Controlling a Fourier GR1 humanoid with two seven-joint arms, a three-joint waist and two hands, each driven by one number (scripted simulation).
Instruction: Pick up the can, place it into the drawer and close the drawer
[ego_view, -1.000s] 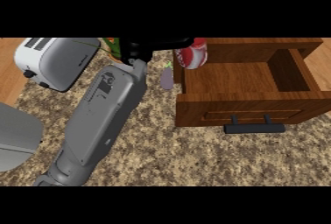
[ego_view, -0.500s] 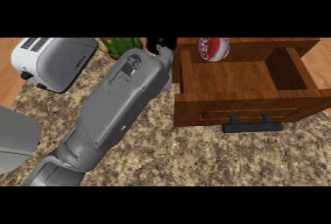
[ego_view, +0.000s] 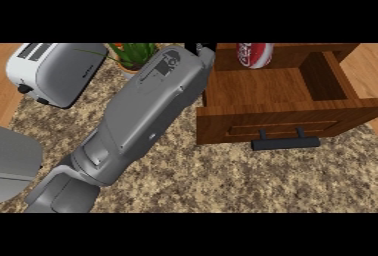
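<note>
A grey forearm crosses the bench (ego_view: 221, 185) toward twelve o'clock, its hand mostly hidden; whether the fingers are apart, I cannot tell. At one o'clock the can (ego_view: 254, 54) stands inside the open drawer (ego_view: 273, 125); pulling back could topple it.

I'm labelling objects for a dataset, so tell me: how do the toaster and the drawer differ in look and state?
The toaster is grey-white with rounded corners; the drawer is brown wood with square edges. The toaster's slots look empty; the drawer stands open with the red can at its back. The drawer has a dark handle; the toaster shows small dark knobs. Both rest on the speckled counter.
</note>
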